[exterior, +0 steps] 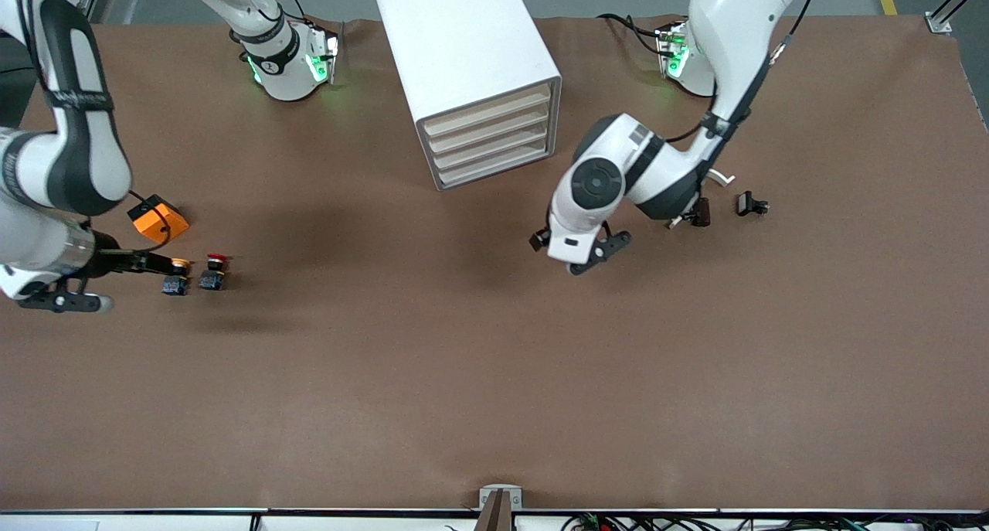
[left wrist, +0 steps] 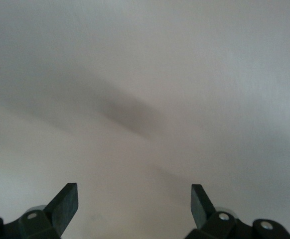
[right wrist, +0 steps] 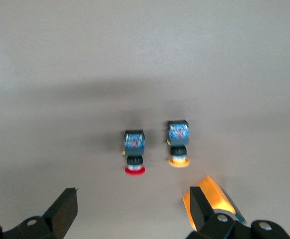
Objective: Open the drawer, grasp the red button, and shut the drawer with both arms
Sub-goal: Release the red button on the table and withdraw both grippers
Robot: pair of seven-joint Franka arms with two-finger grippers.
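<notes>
Red-capped button (exterior: 214, 272) lies mid-left of frame on the bench (exterior: 494, 376), beside its yellow twin (exterior: 177, 277). Small, light, rigid; grip the dark body. Right pincer (exterior: 66, 284) wide nearby; left pincer (exterior: 579, 251) wide, centre-right.

No text, label, brand or number can be read on the cabinet (exterior: 468, 75), the buttons or either arm.
</notes>
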